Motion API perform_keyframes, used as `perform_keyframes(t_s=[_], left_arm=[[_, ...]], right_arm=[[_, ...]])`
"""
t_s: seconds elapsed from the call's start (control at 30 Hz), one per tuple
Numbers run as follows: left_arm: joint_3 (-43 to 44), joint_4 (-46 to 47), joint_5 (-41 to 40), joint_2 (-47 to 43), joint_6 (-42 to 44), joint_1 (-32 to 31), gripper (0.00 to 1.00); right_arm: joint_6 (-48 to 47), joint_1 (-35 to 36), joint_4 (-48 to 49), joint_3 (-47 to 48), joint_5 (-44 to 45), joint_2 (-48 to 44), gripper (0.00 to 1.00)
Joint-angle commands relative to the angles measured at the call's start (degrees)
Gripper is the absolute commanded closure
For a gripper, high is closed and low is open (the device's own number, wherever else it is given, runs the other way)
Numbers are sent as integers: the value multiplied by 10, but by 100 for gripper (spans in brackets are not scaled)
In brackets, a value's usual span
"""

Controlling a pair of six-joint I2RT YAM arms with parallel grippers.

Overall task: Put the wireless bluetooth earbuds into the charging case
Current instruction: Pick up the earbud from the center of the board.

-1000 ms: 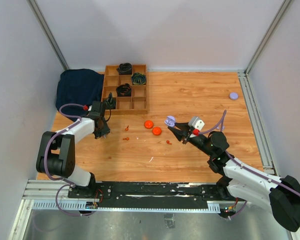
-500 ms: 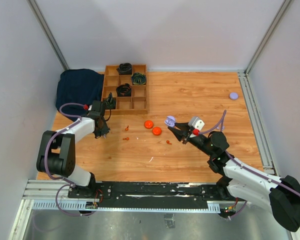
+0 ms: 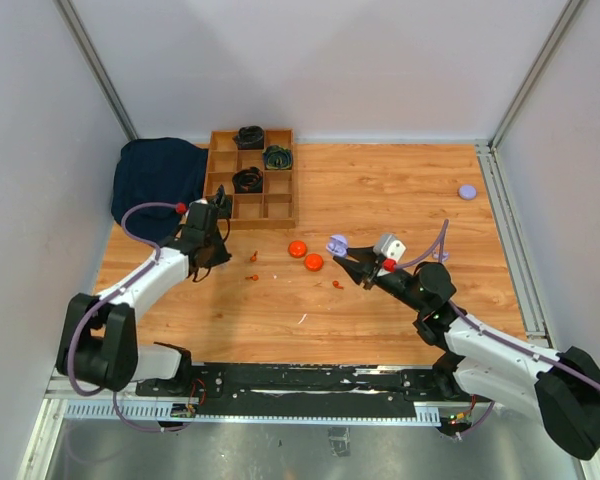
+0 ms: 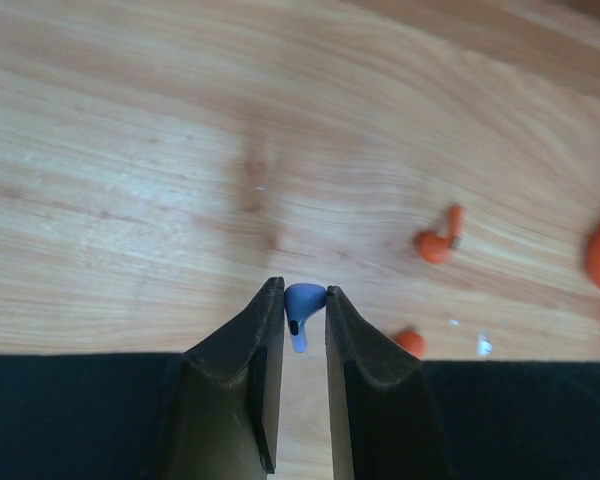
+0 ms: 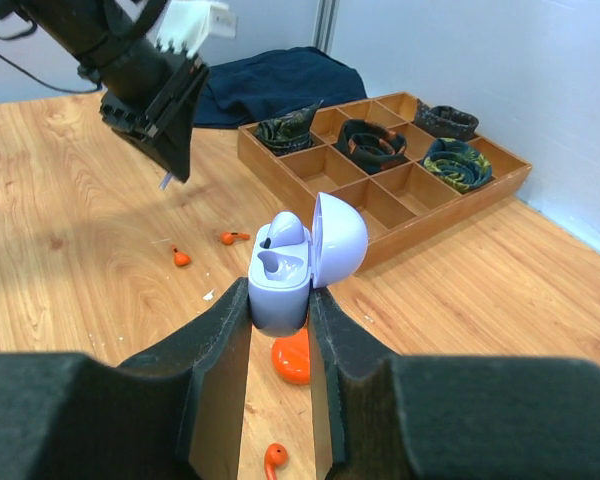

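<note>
My left gripper (image 4: 304, 292) is shut on a pale lilac earbud (image 4: 303, 306), pinched at the fingertips with its stem pointing back between the fingers, above the wooden floor. My right gripper (image 5: 280, 308) is shut on the lilac charging case (image 5: 283, 280). The case's lid is open, and one lilac earbud (image 5: 288, 232) sits in a well. In the top view the left gripper (image 3: 208, 258) is a few hand widths left of the case (image 3: 337, 243). Orange earbuds (image 4: 438, 240) (image 3: 337, 285) lie loose on the floor.
Two orange discs (image 3: 297, 248) (image 3: 313, 262) lie just left of the case. A wooden compartment tray (image 3: 280, 212) holding dark coiled items stands at the back left, beside a dark blue cloth (image 3: 155, 175). A lilac disc (image 3: 466, 191) lies far right.
The left gripper has closed on the lilac earbud, and the arm has swung right and up off the floor. The right gripper with the case has barely moved.
</note>
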Motion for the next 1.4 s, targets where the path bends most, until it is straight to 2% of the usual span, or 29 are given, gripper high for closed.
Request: perform_keyframes(t_s=[0.0,0.47,0.87,1.07,1.37], left_arm=[[-3,36,-26,-65,-20,-48,79],[27,133,-124,-182,8,-269,80],[59,268,-192,-181,77,-422,80],[58,351,-186,-159,113,-457,81],[61,398,-145,-124,148,-473,80]], right_arm=[[9,-6,31,14,-21,8,95],[10,-6,9,40,-29,13,95],[22,-2,16,56,-31,31,95],[34,-1,28,58,-35,39,95],[40,0,32,58,-34,39,96]])
